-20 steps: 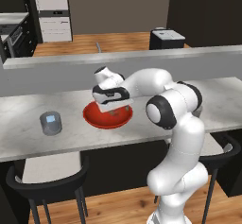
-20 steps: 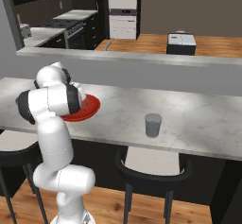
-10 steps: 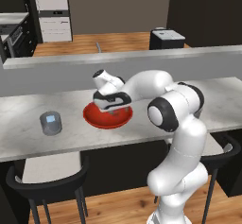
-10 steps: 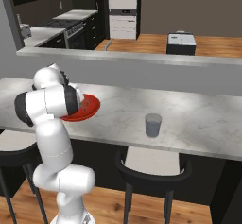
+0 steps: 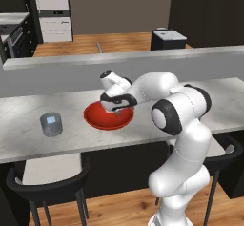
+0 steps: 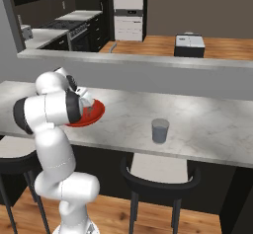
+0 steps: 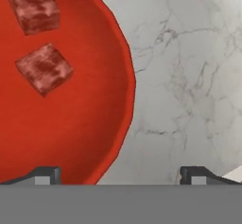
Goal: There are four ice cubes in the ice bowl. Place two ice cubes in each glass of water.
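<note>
The red ice bowl sits on the marble counter. Two ice cubes lie in it, see-through and tinted red by the bowl. My gripper hangs low over the bowl's right side, open. One fingertip is above the bowl's inside and the other is above the bare counter, so the jaws straddle the rim. Nothing is between them. A grey glass of water stands left of the bowl. A glass of water stands to the bowl's right.
A raised grey ledge runs behind the counter. Dark stools stand under the front edge. A dark box sits on the far wooden floor.
My gripper has come down a little toward the bowl and stayed open. Bowl and glasses have not moved.
</note>
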